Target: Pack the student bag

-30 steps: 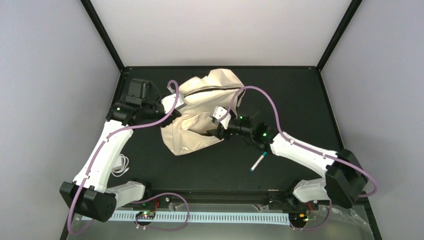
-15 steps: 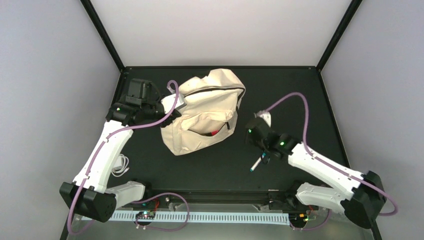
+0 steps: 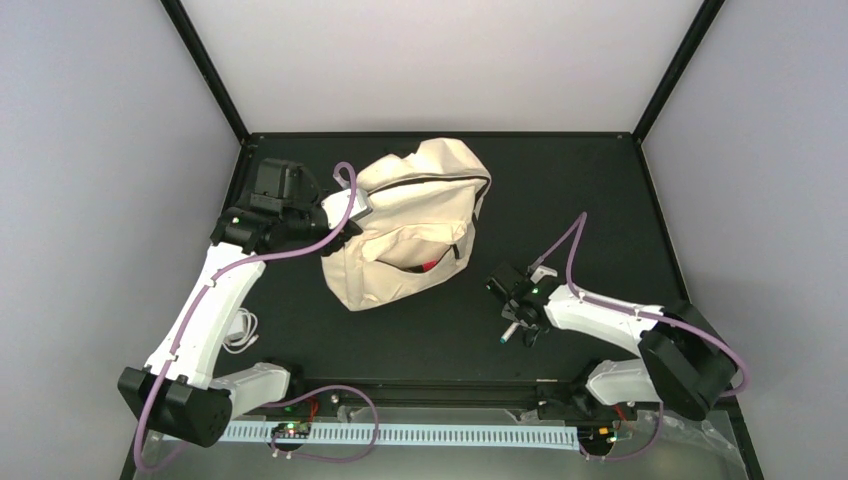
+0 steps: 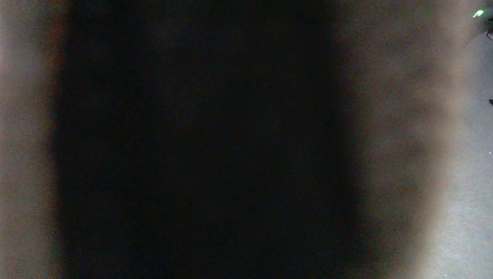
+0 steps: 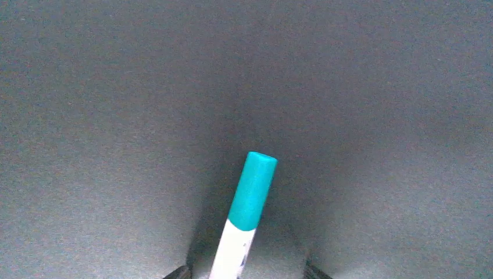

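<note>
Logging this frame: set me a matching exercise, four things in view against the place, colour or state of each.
Things:
1. student bag
2. marker
3. white cable
4. right tool

Descriptions:
a. white body, teal cap
b. lying beside the left arm, towards its base
c. open, straddling the marker
d. cream, towards the back of the table

Pairs: 1-d, 2-a, 3-b, 4-c

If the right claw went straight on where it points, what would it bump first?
Probably the teal-capped marker, lying in front of the right claw on the black table; how near is unclear.
</note>
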